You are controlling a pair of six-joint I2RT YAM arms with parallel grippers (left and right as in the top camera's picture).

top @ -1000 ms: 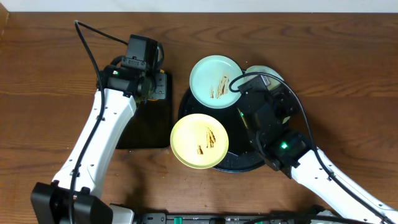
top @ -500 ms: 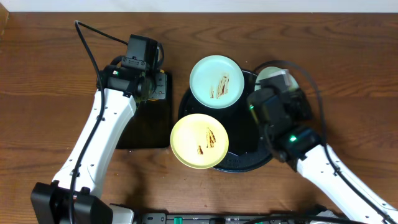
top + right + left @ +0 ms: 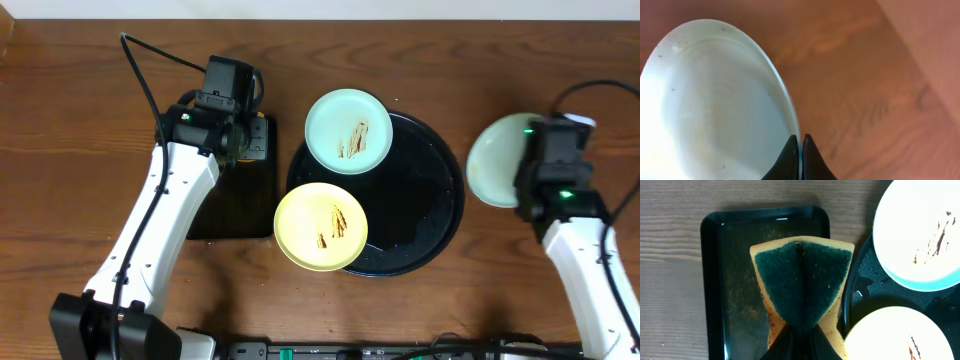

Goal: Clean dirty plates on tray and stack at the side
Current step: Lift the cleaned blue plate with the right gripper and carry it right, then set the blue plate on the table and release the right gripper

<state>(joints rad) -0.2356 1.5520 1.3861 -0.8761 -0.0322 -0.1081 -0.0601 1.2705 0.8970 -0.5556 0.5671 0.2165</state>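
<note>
The left gripper [image 3: 799, 331] is closed tight on a sponge [image 3: 800, 280], which is folded with its dark green scouring face up, over the small rectangular tray [image 3: 730, 280]. The right gripper [image 3: 801, 145] pinches the rim of the pale mint-white plate [image 3: 715, 100], with its fingers nearly together. It holds the plate over the tabletop [image 3: 80, 100], just off the right rim of the round black tray [image 3: 420, 200]. The light blue plate [image 3: 348, 130] sits on that tray's upper left rim and the pale yellow plate [image 3: 320, 227] overhangs its lower left rim. Both carry brown streaks.
</note>
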